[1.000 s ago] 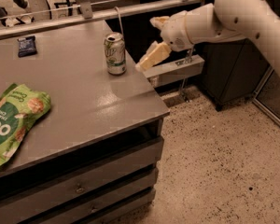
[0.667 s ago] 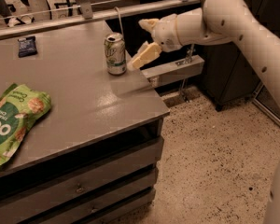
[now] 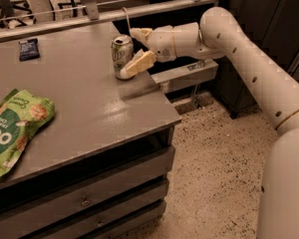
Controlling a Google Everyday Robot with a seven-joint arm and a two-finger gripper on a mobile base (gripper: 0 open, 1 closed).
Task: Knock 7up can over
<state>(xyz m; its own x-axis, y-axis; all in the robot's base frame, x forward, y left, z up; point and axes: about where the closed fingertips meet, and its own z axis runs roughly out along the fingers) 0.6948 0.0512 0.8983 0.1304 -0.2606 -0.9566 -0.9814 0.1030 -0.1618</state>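
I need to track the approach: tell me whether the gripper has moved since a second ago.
Yes. The open gripper has moved left toward the 7up can, which stands upright in the same spot on the table.

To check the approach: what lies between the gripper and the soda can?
Nothing: in the camera view the open gripper is at the upright soda can's right side, its lower finger seemingly touching the can.

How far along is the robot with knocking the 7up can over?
Done: the approach. The gripper is at the right side of the 7up can, open, and its lower finger appears to touch the can. In hand: the sideways push. Left: the can stands upright on the table, so it is not yet tipped.
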